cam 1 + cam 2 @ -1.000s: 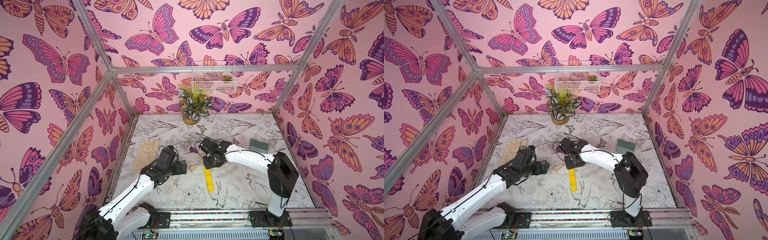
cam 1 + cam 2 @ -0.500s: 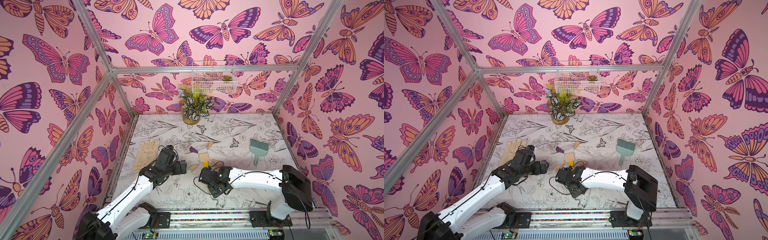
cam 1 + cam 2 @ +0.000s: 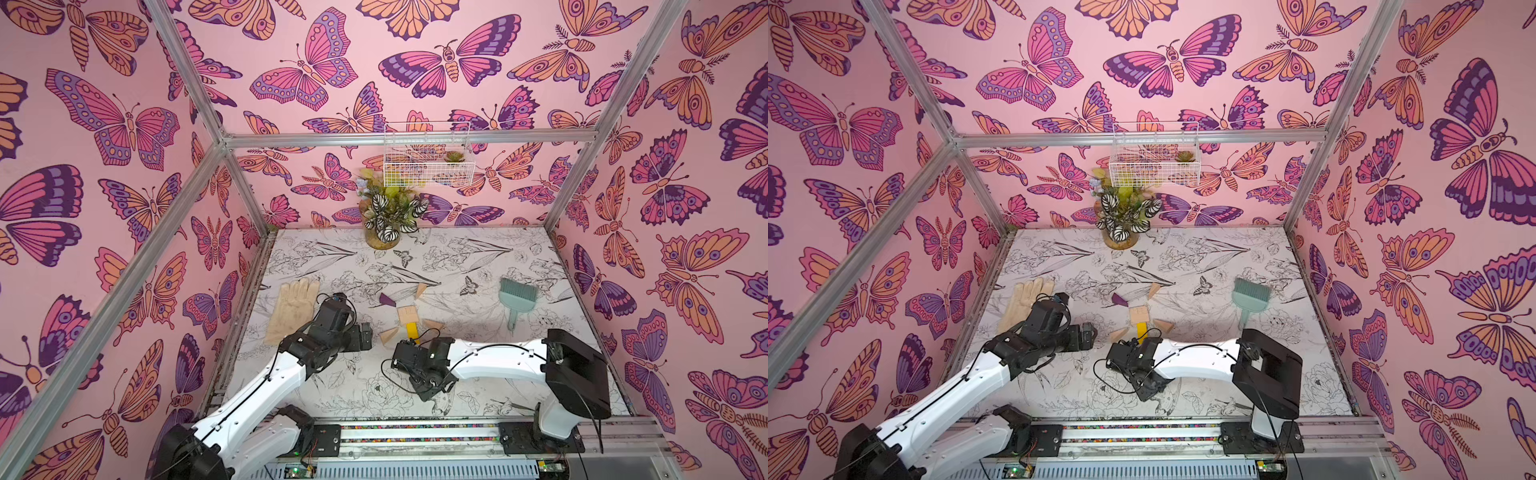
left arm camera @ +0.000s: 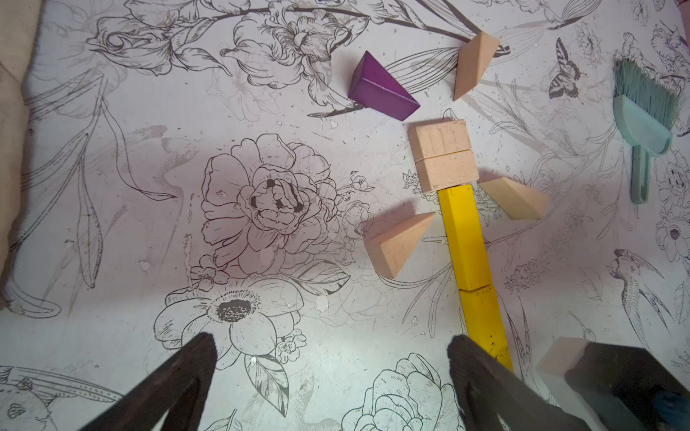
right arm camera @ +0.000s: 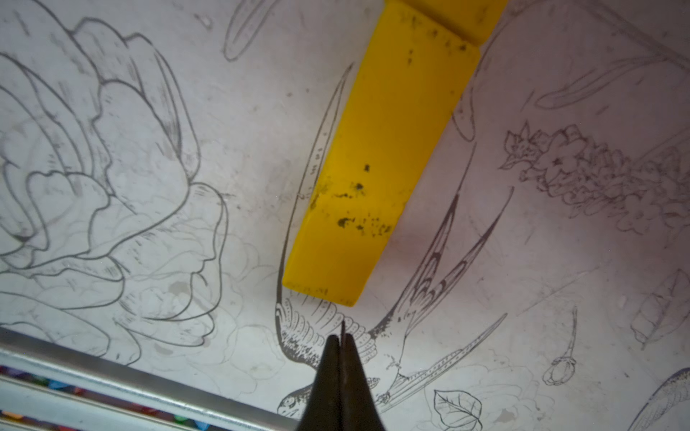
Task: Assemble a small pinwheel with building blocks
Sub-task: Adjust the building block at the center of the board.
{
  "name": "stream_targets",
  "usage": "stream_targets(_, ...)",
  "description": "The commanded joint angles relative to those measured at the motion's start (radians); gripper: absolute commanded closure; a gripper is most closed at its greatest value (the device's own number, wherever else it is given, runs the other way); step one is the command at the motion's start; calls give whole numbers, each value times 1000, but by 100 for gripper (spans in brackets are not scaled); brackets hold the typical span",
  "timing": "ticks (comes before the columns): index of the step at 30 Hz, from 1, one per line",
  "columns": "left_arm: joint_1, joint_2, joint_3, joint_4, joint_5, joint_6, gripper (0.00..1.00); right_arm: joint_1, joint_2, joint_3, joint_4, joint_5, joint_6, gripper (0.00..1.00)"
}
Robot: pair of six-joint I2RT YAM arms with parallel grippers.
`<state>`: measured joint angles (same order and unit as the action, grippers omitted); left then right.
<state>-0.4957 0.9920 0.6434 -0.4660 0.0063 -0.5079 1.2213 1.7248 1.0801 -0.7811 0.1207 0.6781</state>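
Observation:
The pinwheel lies flat mid-table in both top views: a pale wooden square centre [image 3: 407,312], a purple wedge [image 3: 388,300] and wooden wedges [image 3: 420,291] round it, and a yellow stem [image 3: 411,331] running towards the front. The left wrist view shows the centre [image 4: 442,155], the purple wedge [image 4: 381,91], three wooden wedges [image 4: 399,242] and two yellow bars [image 4: 466,239] end to end. My left gripper [image 4: 332,347] hangs open and empty left of the stem. My right gripper [image 5: 340,337] is shut on nothing, just off the stem's near end [image 5: 358,186]. The right arm [image 3: 419,363] hides the lower stem.
A beige glove [image 3: 291,307] lies at the left, behind the left arm. A teal hand brush [image 3: 517,301] lies at the right. A potted plant [image 3: 388,220] stands at the back wall under a wire basket [image 3: 428,160]. The metal rail [image 3: 415,432] runs along the front edge.
The right arm drew back from the blocks at the pinwheel's centre to the stem's near end by the front edge, and its jaws shut. The left arm has stayed put.

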Motion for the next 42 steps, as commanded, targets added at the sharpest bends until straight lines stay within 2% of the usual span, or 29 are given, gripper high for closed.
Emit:
stream_targets(1, 8, -3, -16, -19, -14, -12, 0, 7, 29, 27, 3, -18, -18, 97)
stream_targets(42, 8, -2, -21, -19, -9, -19, 0, -18, 50, 29, 17, 23, -24, 97)
